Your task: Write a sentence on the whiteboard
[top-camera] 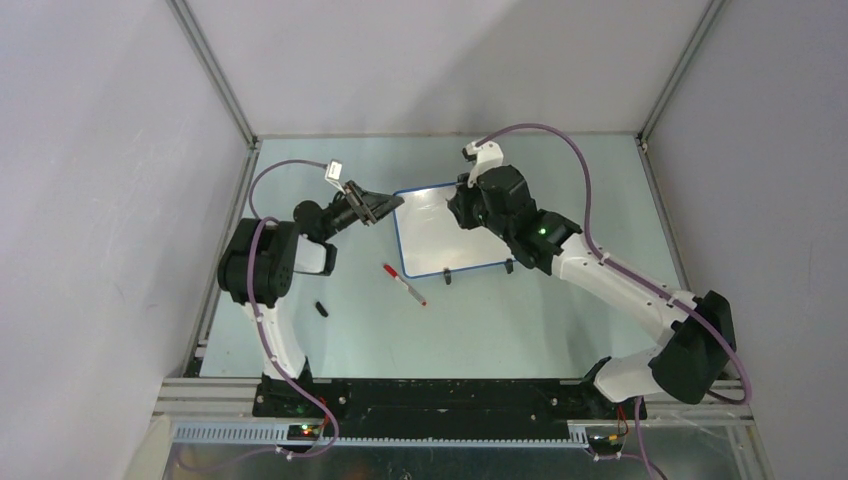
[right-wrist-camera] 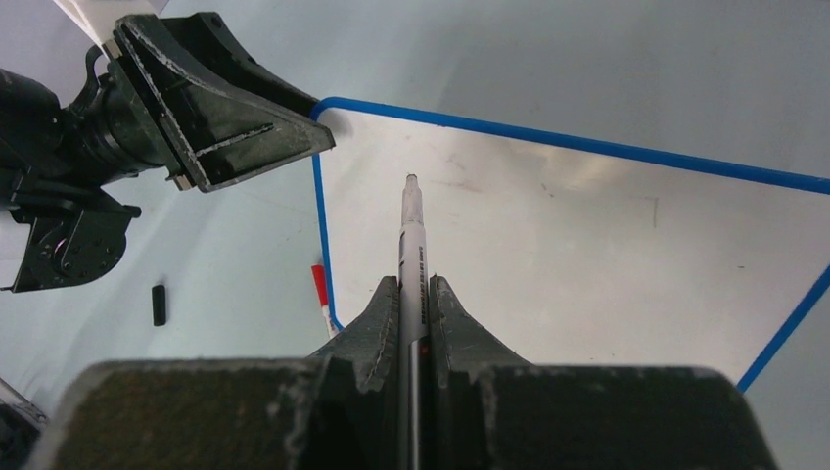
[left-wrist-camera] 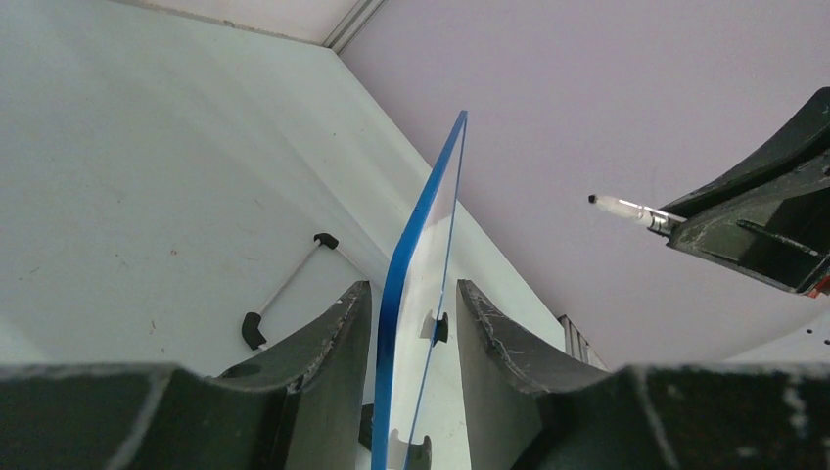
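Overhead and wrist views of two black-and-white robot arms over a pale greenish tabletop (top-camera: 500, 330) inside a grey-walled enclosure. A small rectangular whiteboard with a thin blue rim and rounded corners (top-camera: 435, 240) sits at the middle of the table, its two small black feet (top-camera: 449, 277) along the near edge. Its white face carries only faint grey smudges.

The left gripper (top-camera: 378, 207) reaches in from the left and is partly open around the board's far left corner. In the left wrist view its two dark fingers (left-wrist-camera: 328, 343) stand one on each face of the blue rim, and the board runs edge-on between them.

The right gripper (right-wrist-camera: 413, 289) is clamped on a slim white marker with black print on its barrel (right-wrist-camera: 411, 220). The marker points out past the fingertips, over the board's left part and near the left gripper. Its uncapped dark tip is held apart from the board face.

A second white pen with a red end (top-camera: 404, 285) lies on the table just beside the board's near left corner. A small black cap-like piece (top-camera: 321, 309) lies farther left, near the left arm
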Controlling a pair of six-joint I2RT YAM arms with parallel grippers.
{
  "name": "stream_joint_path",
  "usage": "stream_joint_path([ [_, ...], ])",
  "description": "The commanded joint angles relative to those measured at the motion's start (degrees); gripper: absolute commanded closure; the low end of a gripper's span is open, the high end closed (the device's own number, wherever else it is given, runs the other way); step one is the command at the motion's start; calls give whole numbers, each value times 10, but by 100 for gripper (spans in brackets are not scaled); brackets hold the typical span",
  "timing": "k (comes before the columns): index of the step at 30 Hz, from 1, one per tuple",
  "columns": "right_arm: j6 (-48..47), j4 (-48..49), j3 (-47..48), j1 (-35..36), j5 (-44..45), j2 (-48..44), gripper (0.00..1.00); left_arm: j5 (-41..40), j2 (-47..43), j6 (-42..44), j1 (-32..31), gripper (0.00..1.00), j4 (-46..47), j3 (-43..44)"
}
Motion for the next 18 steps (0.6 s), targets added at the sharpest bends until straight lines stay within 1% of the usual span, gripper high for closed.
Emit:
stream_joint_path([
  [1, -16, 19, 23, 0, -26, 9, 100, -1, -27, 25, -1, 58, 27, -5],
  [5, -20, 12, 23, 0, -20, 12, 100, 0, -27, 29, -1, 57, 27, -6],
  [11, -27, 31, 5, 2, -23, 4, 100, 1, -30, 31, -1, 58, 27, -8],
  [18, -32, 32, 1, 8, -10, -3, 100, 3, -31, 27, -2, 66, 27, -7],
])
